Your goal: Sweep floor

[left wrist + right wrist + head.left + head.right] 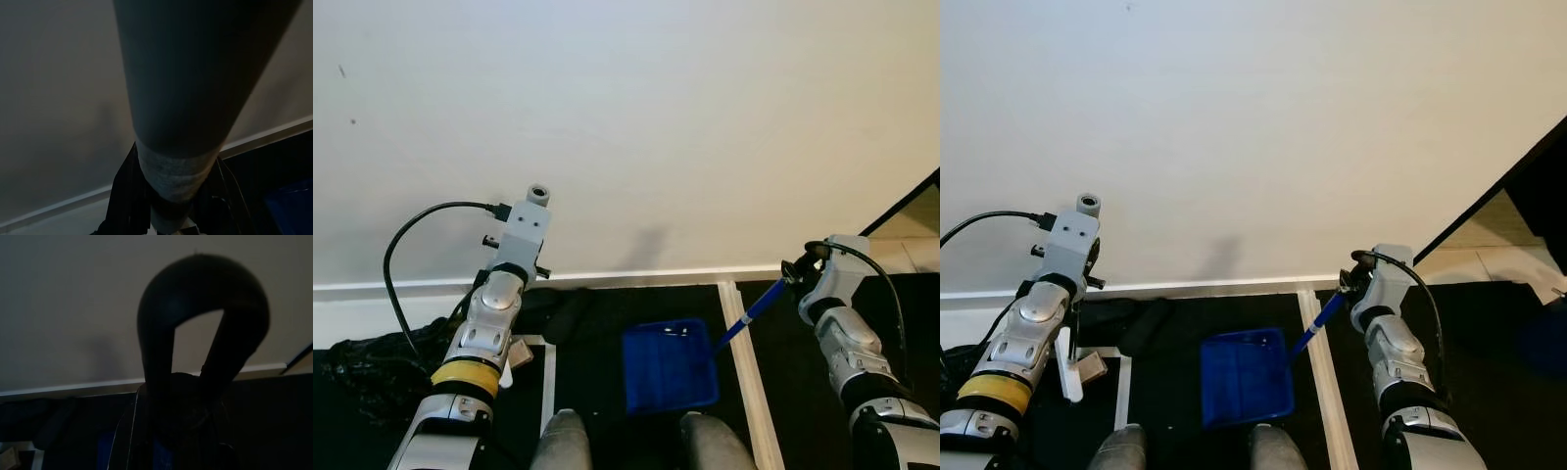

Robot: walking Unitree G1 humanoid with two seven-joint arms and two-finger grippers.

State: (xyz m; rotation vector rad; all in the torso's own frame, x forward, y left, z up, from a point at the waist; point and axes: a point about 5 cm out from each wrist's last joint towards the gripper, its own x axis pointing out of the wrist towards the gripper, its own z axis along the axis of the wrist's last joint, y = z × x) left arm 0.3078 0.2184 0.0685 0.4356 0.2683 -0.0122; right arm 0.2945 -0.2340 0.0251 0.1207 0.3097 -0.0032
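A blue dustpan (671,367) rests on the black floor just ahead of my feet, its mouth toward the left. Its blue handle (751,315) slants up to my right gripper (793,269), which is shut on it; the handle's black loop end (203,298) stands close before the right wrist camera. My left gripper (516,269) is raised near the wall, and a thick dark broom pole (195,98) runs through it down to a pale collar (178,171). The black broom head (563,313) lies by the skirting board.
A white wall (626,127) with a white skirting board (636,277) is close ahead. White lines (749,382) cross the black floor. A black crumpled heap (362,372) lies at the left. A dark edge and tan tiles (915,230) show at the right.
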